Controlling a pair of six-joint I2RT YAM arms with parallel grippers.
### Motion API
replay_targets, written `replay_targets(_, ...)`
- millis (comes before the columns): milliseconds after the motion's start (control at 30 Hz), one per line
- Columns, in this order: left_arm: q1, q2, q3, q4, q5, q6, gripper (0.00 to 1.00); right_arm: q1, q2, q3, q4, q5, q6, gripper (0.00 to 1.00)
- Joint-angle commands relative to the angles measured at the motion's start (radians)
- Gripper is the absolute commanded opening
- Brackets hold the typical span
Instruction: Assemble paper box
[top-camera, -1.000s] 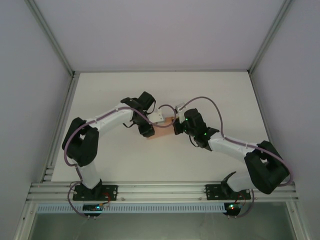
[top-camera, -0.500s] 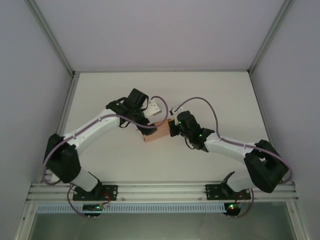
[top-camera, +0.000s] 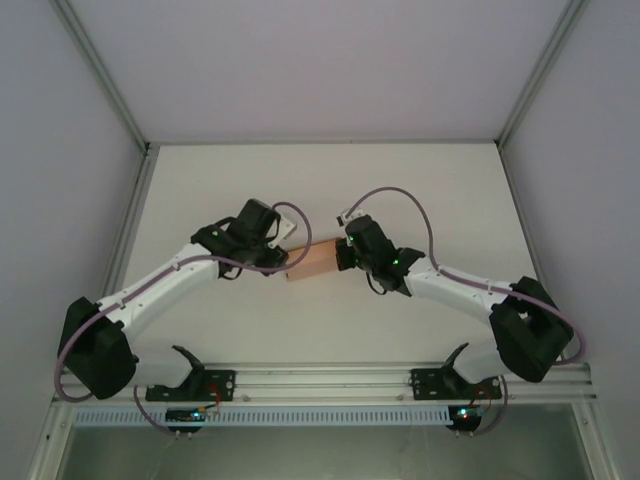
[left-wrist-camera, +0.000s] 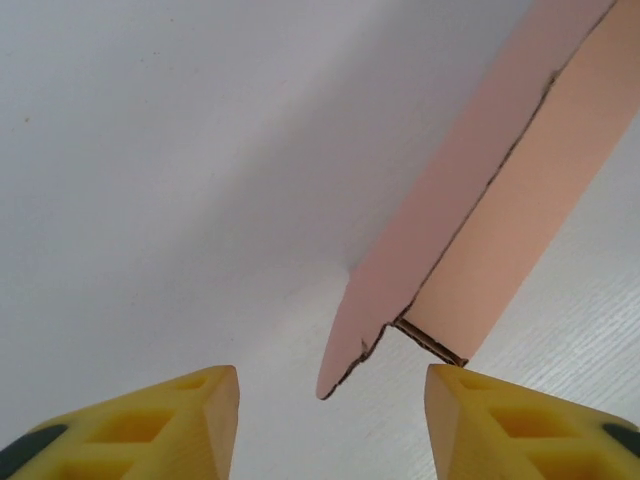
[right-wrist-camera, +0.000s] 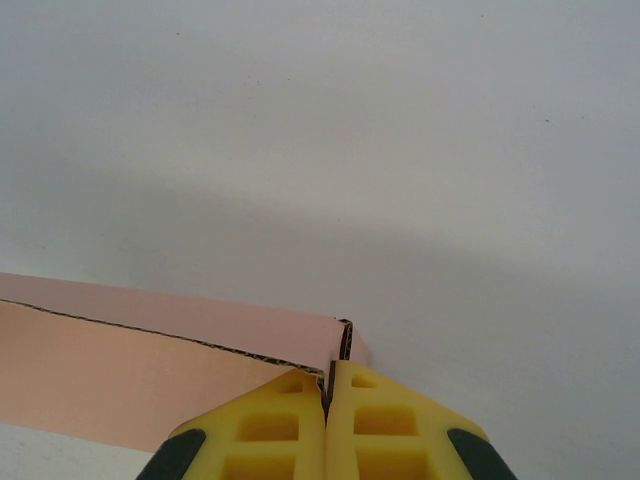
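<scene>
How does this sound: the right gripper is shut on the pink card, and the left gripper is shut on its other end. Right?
No. The left gripper is open, not shut: the left wrist view shows its fingers apart, the paper box unheld. The right gripper is shut on it.

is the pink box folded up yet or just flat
Partly folded: the paper box shows two panels meeting at a crease, its corner pinched in the shut right gripper. Whether it is fully closed, cannot tell.
</scene>
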Motion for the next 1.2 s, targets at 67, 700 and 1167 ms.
replay_targets(67, -0.008, 0.048, 0.035, 0.005, -0.026, 0.0, 0.38, 0.009, 0.039, -0.002, -0.153, -0.034, 0.023, 0.0)
replay_targets(700, -0.017, 0.205, 0.187, -0.085, 0.194, -0.502, 0.0, 0.05, 0.072, 0.039, -0.221, 0.009, 0.114, 0.0)
replay_targets(1167, 0.048, 0.274, 0.187, -0.134, 0.265, -0.628, 0.0, 0.095, 0.099, 0.057, -0.262, 0.077, 0.165, 0.0)
